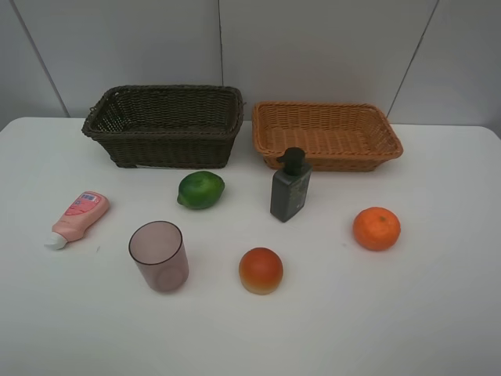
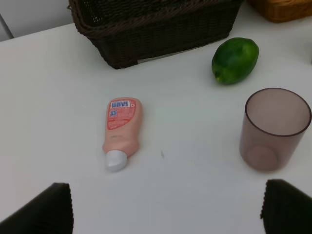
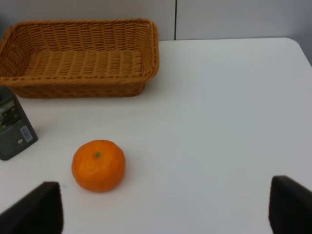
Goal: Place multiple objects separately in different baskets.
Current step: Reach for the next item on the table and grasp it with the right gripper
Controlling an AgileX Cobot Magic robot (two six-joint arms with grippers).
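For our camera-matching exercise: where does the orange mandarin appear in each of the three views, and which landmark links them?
Exterior high: mandarin right of the grey pump bottle, in front of the tan basket.
Left wrist: not in it.
Right wrist: mandarin near the basket, beside that bottle.
Shared landmark: the tan basket, in all three.

You had a plain white table (image 1: 446,313) with rounded far corners, standing against a pale grey wall (image 1: 329,47) of flat panels divided by thin dark seams. The light was soft and even, leaving only faint shadows.
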